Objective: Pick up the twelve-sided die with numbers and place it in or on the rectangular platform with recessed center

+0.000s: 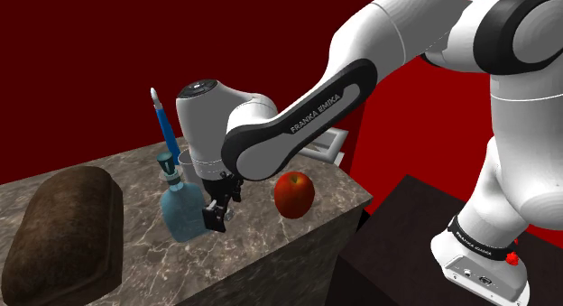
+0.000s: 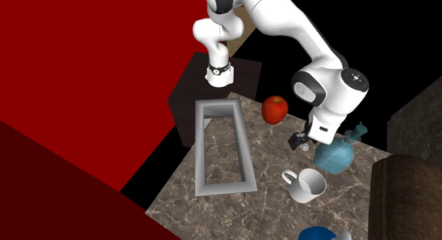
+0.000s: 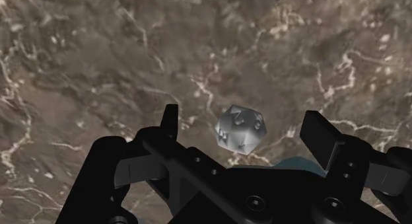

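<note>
A white Franka arm (image 1: pixel 379 33) bends over a marble counter (image 2: pixel 212 210) where the grey rectangular platform (image 2: pixel 202 146) lies with nothing in its recess, well apart from the hand. Closer in stand a stoppered blue flask (image 2: pixel 334 157), its contents impossible to make out, a white mug (image 2: pixel 306 184) with nothing seen inside, and a red apple (image 2: pixel 275 109). The black gripper (image 3: pixel 245 127) hangs low with its fingers spread wide. The grey twelve-sided die (image 3: pixel 241 129), with numbers on its faces, sits on the marble between them, touched by neither. The likeliest trouble is the die itself: if the fingers close on slanted faces, it may twist or squirt free and roll across the counter. The flask stands just beside the hand, so a careless lift or swing could knock it. The apple lies near the line to the platform and could be clipped if the die is carried low.
</note>
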`<state>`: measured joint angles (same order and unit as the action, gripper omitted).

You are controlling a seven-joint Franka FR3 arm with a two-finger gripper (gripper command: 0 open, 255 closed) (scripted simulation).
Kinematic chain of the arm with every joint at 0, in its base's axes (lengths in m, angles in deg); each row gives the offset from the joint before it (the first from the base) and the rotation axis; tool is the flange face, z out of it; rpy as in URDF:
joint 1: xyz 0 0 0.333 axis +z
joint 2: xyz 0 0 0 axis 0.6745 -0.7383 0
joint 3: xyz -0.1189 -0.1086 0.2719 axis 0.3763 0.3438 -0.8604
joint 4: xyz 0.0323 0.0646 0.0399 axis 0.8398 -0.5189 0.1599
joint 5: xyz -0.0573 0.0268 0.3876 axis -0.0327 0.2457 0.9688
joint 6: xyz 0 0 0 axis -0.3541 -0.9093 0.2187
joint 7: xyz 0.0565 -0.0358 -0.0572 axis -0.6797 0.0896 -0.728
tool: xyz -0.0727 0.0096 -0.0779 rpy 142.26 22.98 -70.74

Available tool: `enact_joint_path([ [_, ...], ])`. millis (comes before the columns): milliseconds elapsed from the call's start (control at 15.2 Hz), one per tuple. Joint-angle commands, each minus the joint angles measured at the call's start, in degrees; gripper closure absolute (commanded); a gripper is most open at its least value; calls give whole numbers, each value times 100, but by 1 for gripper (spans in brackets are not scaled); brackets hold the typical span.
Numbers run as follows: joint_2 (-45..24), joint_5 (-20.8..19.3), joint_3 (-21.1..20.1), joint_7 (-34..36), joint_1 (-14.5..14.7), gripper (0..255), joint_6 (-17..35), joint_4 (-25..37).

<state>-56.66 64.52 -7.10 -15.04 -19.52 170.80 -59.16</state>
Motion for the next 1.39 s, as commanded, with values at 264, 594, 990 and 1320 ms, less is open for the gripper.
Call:
enact_joint_path([
  [264,-5,-2,1,0,0,255,4,1],
  [594,1,-1,1,0,-2,255,13,-13],
  [990,102,59,-31,-40,-19,255,-179,88],
  [1320,261,152,-77,-100,-43,255,-494,259],
])
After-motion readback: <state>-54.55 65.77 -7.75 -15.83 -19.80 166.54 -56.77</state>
